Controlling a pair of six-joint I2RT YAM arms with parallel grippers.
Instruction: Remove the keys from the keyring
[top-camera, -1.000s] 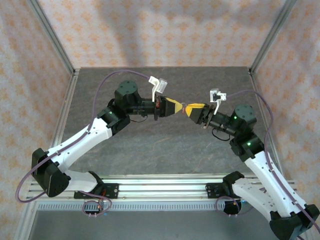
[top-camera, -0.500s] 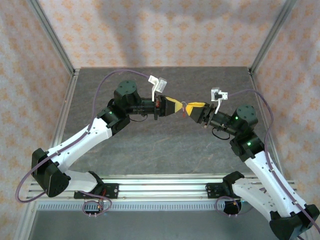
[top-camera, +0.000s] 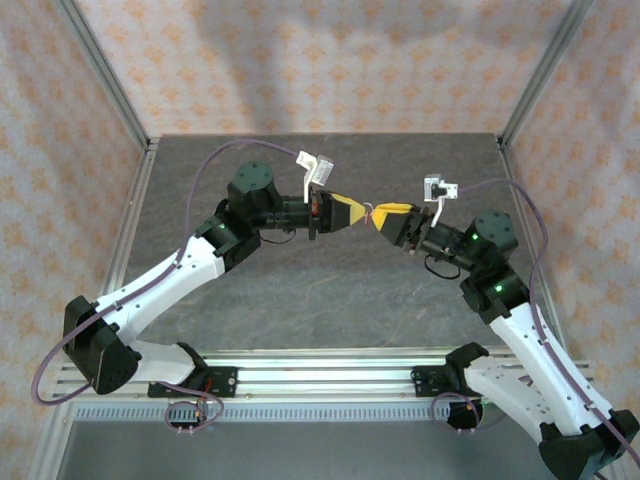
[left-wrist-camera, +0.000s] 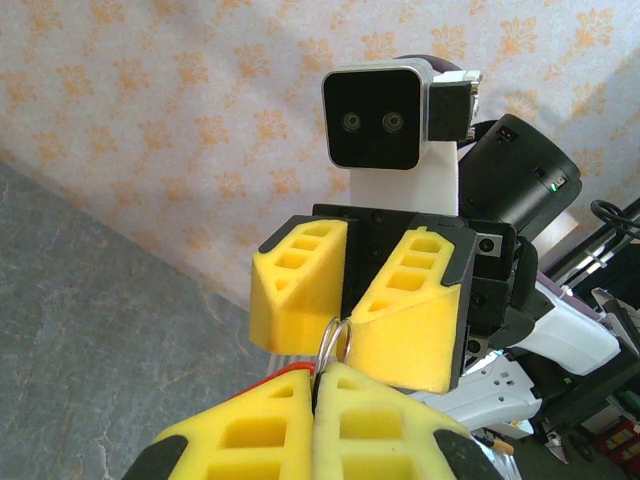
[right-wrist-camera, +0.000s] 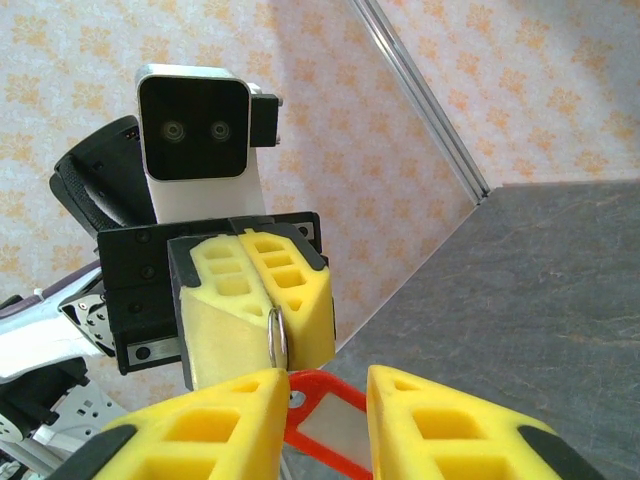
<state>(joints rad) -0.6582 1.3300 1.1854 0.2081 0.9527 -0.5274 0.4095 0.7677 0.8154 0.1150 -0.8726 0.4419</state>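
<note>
Keyring (right-wrist-camera: 300, 392) is strung left-to-right at frame centre, ring (left-wrist-camera: 334, 342) clamped by the closed left gripper (top-camera: 362, 213), red tag (right-wrist-camera: 330, 425) flanked by the right gripper's (top-camera: 380, 217) part-spread fingers (right-wrist-camera: 440, 425), hold unclear.

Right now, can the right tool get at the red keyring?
Probably yes: the keyring lies between the open fingers of the right tool, with nothing in the way, while the left tool pinches its thin ring.

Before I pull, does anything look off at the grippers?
Nothing stands out. The left gripper is shut on the keyring's loop, and the red tag lies between the right gripper's parted fingers. Whether they clamp it, I cannot tell.
</note>
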